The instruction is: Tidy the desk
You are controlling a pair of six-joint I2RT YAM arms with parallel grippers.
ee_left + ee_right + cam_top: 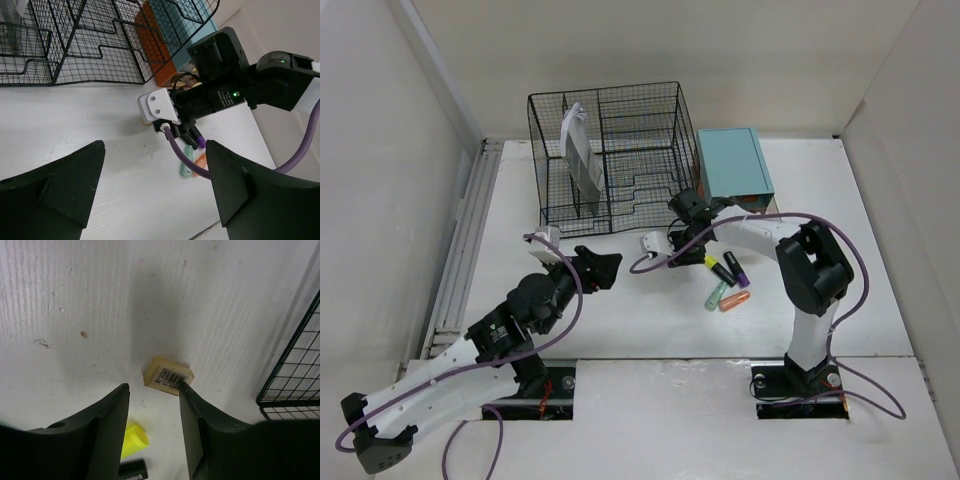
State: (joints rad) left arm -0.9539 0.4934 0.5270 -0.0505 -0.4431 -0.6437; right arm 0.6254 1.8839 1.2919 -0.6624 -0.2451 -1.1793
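The white desk carries a small cream eraser with a barcode label. It lies just beyond my right gripper, against the tip of the right finger. That gripper points down at the desk with its jaws apart and nothing between them. A yellow highlighter cap shows below the gap. In the top view my right gripper hides the eraser. Yellow, purple, green and orange highlighters lie beside it. My left gripper hovers open and empty to the left.
A black wire-mesh organizer stands at the back with an upright white and grey booklet in it; its corner is close to the right gripper. A teal drawer box sits to its right. A grey rail runs along the left edge.
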